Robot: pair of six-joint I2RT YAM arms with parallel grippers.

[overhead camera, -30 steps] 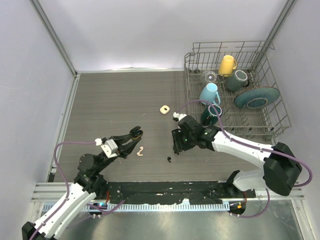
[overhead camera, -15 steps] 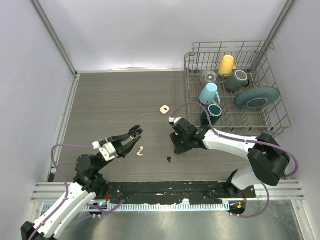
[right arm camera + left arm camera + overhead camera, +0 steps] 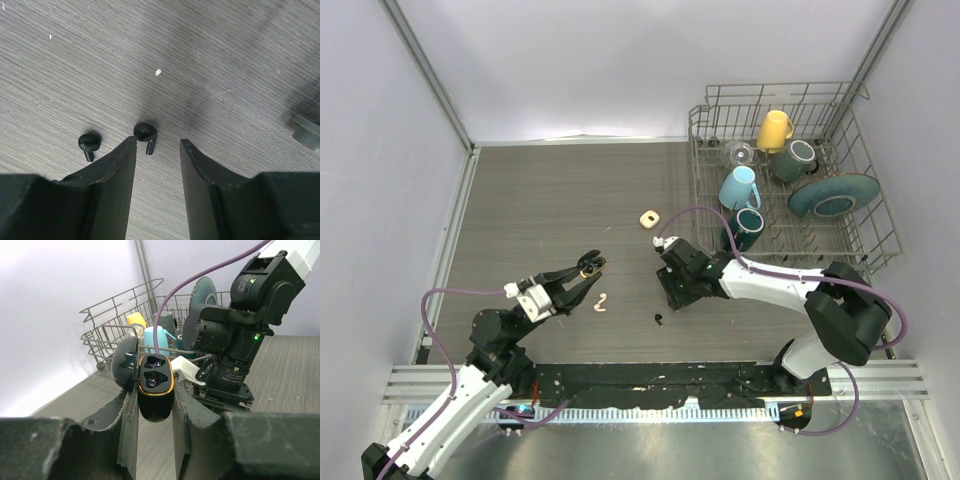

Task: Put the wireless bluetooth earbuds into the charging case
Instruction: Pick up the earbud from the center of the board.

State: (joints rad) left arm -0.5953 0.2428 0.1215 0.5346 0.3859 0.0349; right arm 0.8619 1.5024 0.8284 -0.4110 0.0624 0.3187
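Over the last second the right gripper has slid a little toward the left arm across the grey wood-grain table. One small black stemmed earbud now lies just ahead of its fingertips, inside the gap but nearer the left-hand finger as the wrist view shows it. Its fingers stand moderately apart and hold nothing. A second black earbud lies outside that same finger, just beside it, close enough that a descending finger might nudge it. The left gripper has barely moved in the past half second. Its fingers stay clamped on the sides of a glossy black charging case with an orange rim. The lid is swung back, both wells look empty, and the case is held off the table, well apart from the right fingers. The approach looks finished and the pick comes next: shift so the bud sits mid-gap, lower, and close on it without disturbing its neighbour. Neither black bud is in the case yet, so the insertion itself has not begun.
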